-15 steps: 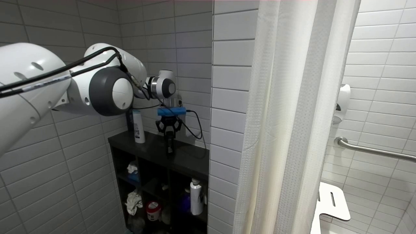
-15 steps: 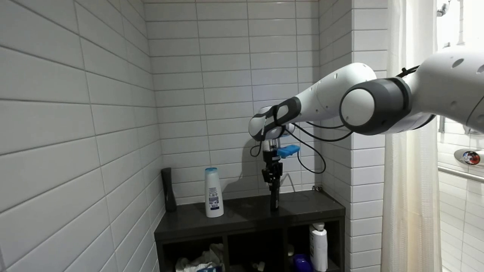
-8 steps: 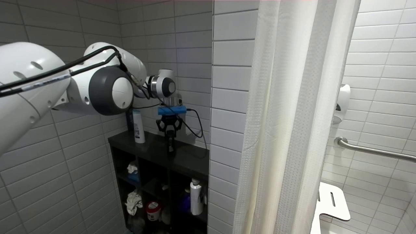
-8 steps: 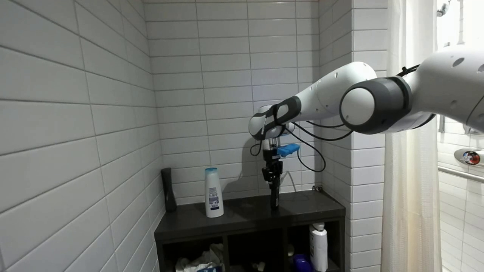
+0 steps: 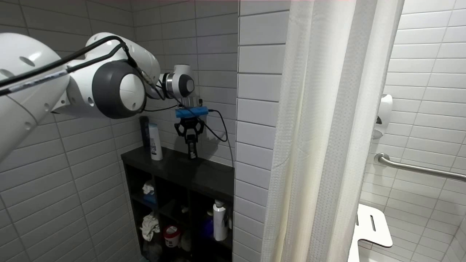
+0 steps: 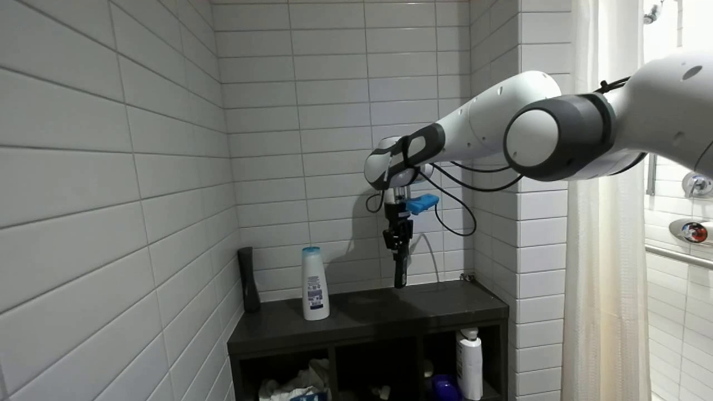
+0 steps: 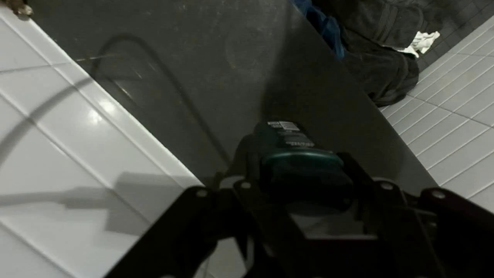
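My gripper (image 7: 303, 172) is shut on a dark bottle with a greenish-black cap end, its fingers on either side of it. The held bottle (image 7: 289, 135) hangs upright below the gripper and shows a small printed label. In both exterior views this dark bottle (image 5: 192, 150) is raised above the black shelf top (image 6: 356, 317). To one side on that top stands a white bottle with a blue cap (image 6: 315, 287), apart from the gripper. Behind it, in the corner, is a dark narrow-waisted container (image 6: 248, 281).
Tiled walls (image 6: 334, 83) rise close behind and beside the shelf. Cubbies below hold crumpled cloth (image 5: 150, 226), a red-and-white tub (image 5: 172, 235) and a white bottle (image 6: 469, 365). A pale curtain (image 5: 327, 127) hangs nearby. A loose cable (image 6: 470, 211) loops beside the wrist.
The arm and gripper have risen, lifting the dark bottle from near the shelf top; most of this happened within the last half second. The other bottles have stayed put.
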Tool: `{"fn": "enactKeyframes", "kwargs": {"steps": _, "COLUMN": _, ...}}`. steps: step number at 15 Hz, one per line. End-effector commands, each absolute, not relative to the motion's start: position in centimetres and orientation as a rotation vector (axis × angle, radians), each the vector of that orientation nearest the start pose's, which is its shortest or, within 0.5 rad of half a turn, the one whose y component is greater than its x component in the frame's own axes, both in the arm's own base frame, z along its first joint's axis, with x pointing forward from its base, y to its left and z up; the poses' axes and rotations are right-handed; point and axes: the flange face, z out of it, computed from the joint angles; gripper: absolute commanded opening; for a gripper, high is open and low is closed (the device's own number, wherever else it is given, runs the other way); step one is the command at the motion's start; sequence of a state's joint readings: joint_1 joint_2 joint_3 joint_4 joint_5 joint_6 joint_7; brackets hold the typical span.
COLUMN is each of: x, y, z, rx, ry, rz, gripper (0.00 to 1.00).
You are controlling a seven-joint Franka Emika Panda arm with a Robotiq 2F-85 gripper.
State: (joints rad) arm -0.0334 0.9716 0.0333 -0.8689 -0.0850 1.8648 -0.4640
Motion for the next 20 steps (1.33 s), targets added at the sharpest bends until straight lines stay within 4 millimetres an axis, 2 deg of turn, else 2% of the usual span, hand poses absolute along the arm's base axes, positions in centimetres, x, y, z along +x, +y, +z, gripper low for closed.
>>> {"fn": "enactKeyframes", "kwargs": {"steps": 1, "x": 78.1, "y": -1.1, "z": 34.3, "rx": -3.130, "ry": -0.759, "rz": -0.047, "gripper": 0.26}}
{"fn": "enactKeyframes", "kwargs": {"steps": 12, "x": 75.8, "y": -0.4, "z": 39.0, "rx": -3.158, "ry": -0.779, "rz": -0.195, "gripper": 0.26}}
{"fn": "enactKeyframes", "kwargs": {"steps": 15, "x": 75.2, "y": -0.4, "z": 39.1, "rx": -3.153, "ry": -0.773, "rz": -0.183, "gripper": 0.26}}
{"fn": "enactKeyframes", "kwargs": {"steps": 20, "x": 74.6, "y": -0.8, "z": 37.6, "rx": -3.137, "ry": -0.759, "rz": -0.118, "gripper": 0.26}}
